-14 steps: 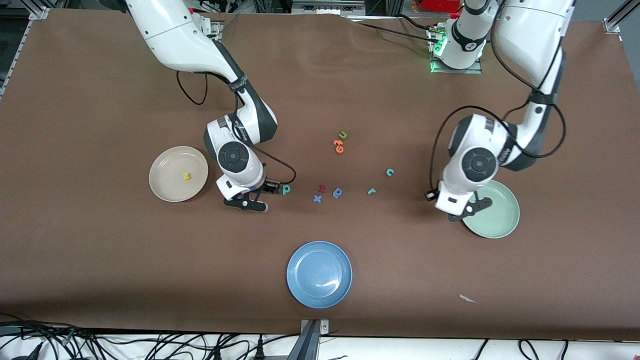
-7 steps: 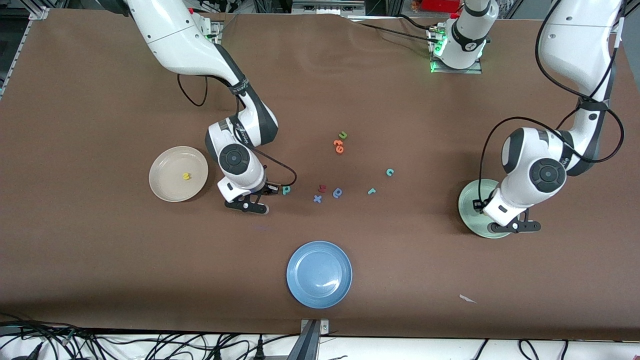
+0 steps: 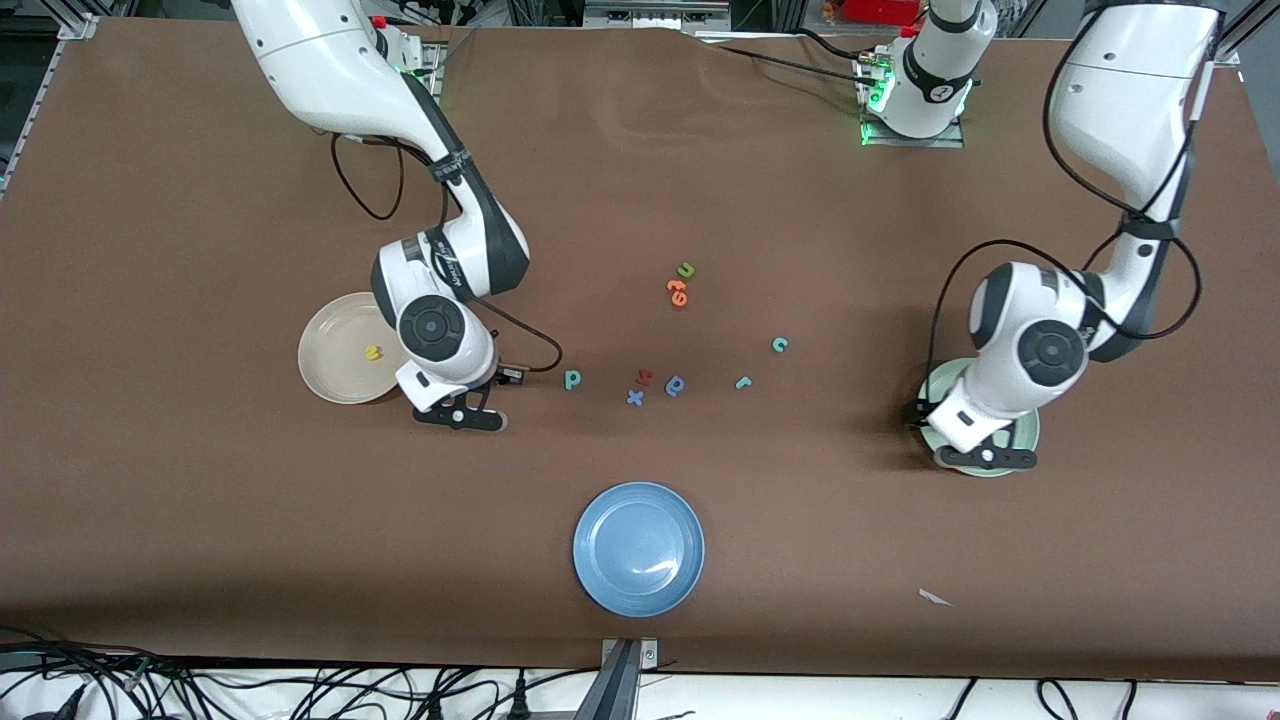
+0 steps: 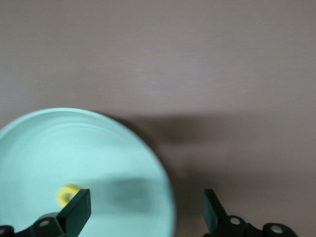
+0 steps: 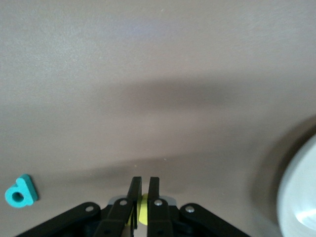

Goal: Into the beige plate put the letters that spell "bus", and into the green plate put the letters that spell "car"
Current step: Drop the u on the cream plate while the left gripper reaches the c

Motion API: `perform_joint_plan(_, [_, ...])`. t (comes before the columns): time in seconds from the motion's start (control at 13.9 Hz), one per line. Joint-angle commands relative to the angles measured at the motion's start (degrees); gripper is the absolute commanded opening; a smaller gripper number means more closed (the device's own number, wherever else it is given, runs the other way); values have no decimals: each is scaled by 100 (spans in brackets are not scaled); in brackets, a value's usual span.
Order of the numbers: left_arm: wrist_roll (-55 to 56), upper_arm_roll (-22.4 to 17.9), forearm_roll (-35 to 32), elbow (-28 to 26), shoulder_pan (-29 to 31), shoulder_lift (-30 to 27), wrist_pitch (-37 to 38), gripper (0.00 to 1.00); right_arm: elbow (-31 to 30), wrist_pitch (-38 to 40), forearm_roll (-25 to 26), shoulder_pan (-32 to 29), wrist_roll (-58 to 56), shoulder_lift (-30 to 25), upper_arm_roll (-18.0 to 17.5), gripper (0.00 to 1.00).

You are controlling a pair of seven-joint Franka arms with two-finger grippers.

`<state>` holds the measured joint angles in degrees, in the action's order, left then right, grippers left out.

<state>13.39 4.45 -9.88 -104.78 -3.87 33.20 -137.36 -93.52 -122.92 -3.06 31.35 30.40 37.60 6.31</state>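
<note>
My left gripper (image 3: 985, 458) hangs open over the green plate (image 3: 1029, 432), its jaws wide apart and empty (image 4: 145, 207). A yellow round letter (image 4: 68, 192) lies in that green plate (image 4: 74, 148). My right gripper (image 3: 460, 416) is shut on a small yellow letter (image 5: 143, 213), whose shape is hidden by the fingers. It is over the table between the beige plate (image 3: 335, 345) and the teal "p" (image 3: 572, 379). Another yellow letter (image 3: 373, 352) lies in the beige plate. The teal "r" (image 3: 742, 382) and teal "c" (image 3: 780, 344) lie mid-table.
A red letter (image 3: 644, 377), a blue "x" (image 3: 634, 397) and a blue round letter (image 3: 676, 385) lie beside the "p". A green "u" (image 3: 686, 270) and an orange letter (image 3: 677, 291) lie farther back. A blue plate (image 3: 638, 548) sits near the front edge.
My left gripper has swung over the green plate and opened, leaving the yellow round letter in it. My right gripper has shut on a yellow letter and shifted away from the "p" toward the beige plate.
</note>
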Motion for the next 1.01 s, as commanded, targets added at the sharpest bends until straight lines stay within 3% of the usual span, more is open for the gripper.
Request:
perform_joint_plan(0.0, [567,39,-66,-165,-438,-77,60,100,-52,102,-28,20,-200,-103,54,4])
perform_joint_plan(0.22, [910,433,-75,-708,-501,-243,-141,100,-105,645,-63,-6,-1077,-278,501,4])
perform_joint_plan(0.43, [1225,662,-75,-1640,-501,-639,-913,100,-464,1076,-81,-24,-1877,-560,975,4])
perform_joint_plan(0.65, [1692,987,-127,-1809,-510,-675,-1012,100,-921,1244,-81,-32,-2537,-780,1372,5])
perform_joint_plan(0.94, [2052,1199,-137,-1906,-693,-719,-1039,97,-1641,736,-89,-208,-2636,-683,1399,5])
